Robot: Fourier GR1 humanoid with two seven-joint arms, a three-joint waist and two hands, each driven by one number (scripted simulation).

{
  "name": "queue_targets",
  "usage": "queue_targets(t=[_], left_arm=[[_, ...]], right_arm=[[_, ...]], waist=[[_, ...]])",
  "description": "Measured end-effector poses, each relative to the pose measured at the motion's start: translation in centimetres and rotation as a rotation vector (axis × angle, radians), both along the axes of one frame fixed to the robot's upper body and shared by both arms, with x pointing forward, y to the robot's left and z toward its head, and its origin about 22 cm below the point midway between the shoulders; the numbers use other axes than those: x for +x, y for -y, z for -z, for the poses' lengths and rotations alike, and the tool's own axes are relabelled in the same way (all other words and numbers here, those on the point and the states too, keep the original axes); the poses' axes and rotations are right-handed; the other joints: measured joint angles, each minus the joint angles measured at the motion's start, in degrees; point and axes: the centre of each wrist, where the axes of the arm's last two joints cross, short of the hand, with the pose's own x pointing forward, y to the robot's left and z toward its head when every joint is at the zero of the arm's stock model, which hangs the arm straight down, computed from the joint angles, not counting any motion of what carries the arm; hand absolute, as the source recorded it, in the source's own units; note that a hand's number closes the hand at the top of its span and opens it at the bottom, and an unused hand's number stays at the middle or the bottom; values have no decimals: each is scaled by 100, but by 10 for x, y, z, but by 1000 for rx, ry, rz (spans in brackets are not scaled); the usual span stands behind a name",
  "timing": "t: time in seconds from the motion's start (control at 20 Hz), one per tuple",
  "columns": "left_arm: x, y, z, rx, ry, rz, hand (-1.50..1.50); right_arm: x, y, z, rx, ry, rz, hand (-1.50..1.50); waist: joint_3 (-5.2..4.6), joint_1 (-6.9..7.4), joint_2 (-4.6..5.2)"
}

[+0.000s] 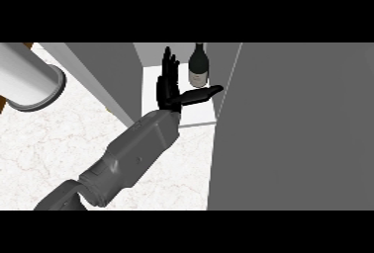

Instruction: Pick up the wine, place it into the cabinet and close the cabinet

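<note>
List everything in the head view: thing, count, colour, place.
wine bottle: 1, dark with pale label, upright inside the cabinet, top centre.
cabinet: 1, grey walls, white shelf, top centre.
cabinet door: 1, grey, open, fills the right side.
cylinder: 1, white-grey, top left; what it is I cannot tell.
counter: 1, white marble, left and bottom.
forearm: 1, grey, from lower left; which arm I cannot tell.
robot hand: 1, black, open, fingers straight, left of the bottle, thumb toward the door.
</note>
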Motion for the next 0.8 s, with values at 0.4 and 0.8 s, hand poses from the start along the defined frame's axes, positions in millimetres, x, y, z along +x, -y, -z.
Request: queue_targets(t=[0.4,0.8], left_arm=[[-5,10,-4,-43,46,34,-150],[-23,18,6,-75,53,96,-150]], right_arm=[[-5,2,-6,3,-6,9,-150],[-10,1,-7,-3,-22,28,-150]], waist=[[0,120,-38],[1,272,-78]])
